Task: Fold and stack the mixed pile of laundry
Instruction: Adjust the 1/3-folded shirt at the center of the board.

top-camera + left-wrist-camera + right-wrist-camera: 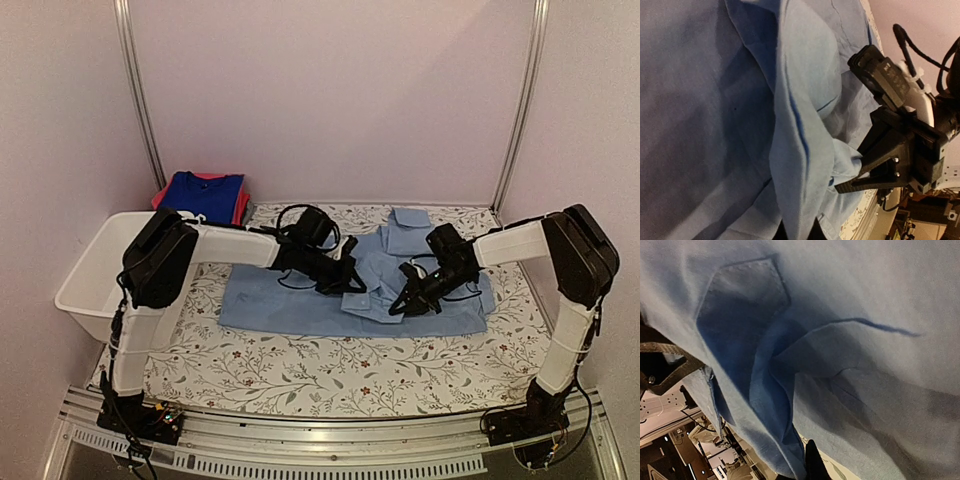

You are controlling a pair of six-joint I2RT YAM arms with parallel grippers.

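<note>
While both arms reach inward over the floral table cover (pixel 300 372), a white basket (pixel 88 282) sits at the left edge. Just beyond it, at the far left, a blue garment (pixel 208 192) lies on a pink-red garment (pixel 240 205). The left gripper (pixel 350 278) holds a raised fold of the pale-blue shirt (pixel 285 305), which is spread flat at the table's centre. Its fingers are shut on the cloth. To the right, the right gripper (pixel 849 175) has its jaws pinched onto a raised fold of the shirt.

White plastic basket (pixel 84 300), floral table cover (pixel 330 372)
</note>
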